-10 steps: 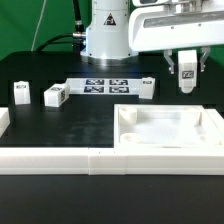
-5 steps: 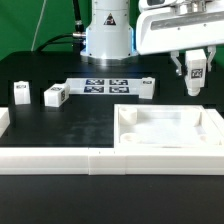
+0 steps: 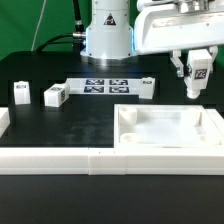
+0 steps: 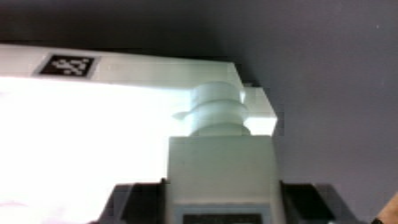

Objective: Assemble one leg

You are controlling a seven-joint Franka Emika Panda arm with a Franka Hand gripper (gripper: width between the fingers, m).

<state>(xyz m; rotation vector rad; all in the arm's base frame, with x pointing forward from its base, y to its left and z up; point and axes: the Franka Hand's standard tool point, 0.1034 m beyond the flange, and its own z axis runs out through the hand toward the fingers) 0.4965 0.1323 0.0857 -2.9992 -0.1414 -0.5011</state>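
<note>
**Leg pinched in the pincer, hanging above the tray's far right corner**

Far left of the exterior view, two spare legs (image 3: 19, 93) (image 3: 55, 95) lie on the worktop (image 3: 60, 125), near each other but apart. Neither is touched.

Centre frame, the marker board (image 3: 103, 85) lies flat. A third spare leg (image 3: 146, 88) sits just beside the board's right end. The arm base (image 3: 108, 30) rises behind the board.

Lower right, the tray (image 3: 125, 128) lies flat with its open side up.

Upper right, the pincer (image 3: 195, 72) is pinching the held leg (image 3: 197, 70) clear of the worktop, with its fingers pressed onto the leg's sides. The leg's long axis is close to upright with a slight lean, and its marker faces the camera.

The key relation is that the leg hangs directly below the pincer, pointing down at the tray. There is only one arm, so no question of which is nearer.

The wrist view looks along the leg. Its stepped tip sits over the tray's corner region, near the wall. We cannot make out a corner hole there because that area is too blurred and washed out. We judge that the next move needs the tip lined up over a hole and the lean taken out.

The surface is matte black, flat and uncluttered around the tray. A white front rail (image 3: 60, 160) runs along the bottom of the frame. There is free room above the tray, and a green backdrop (image 3: 30, 25) behind.
</note>
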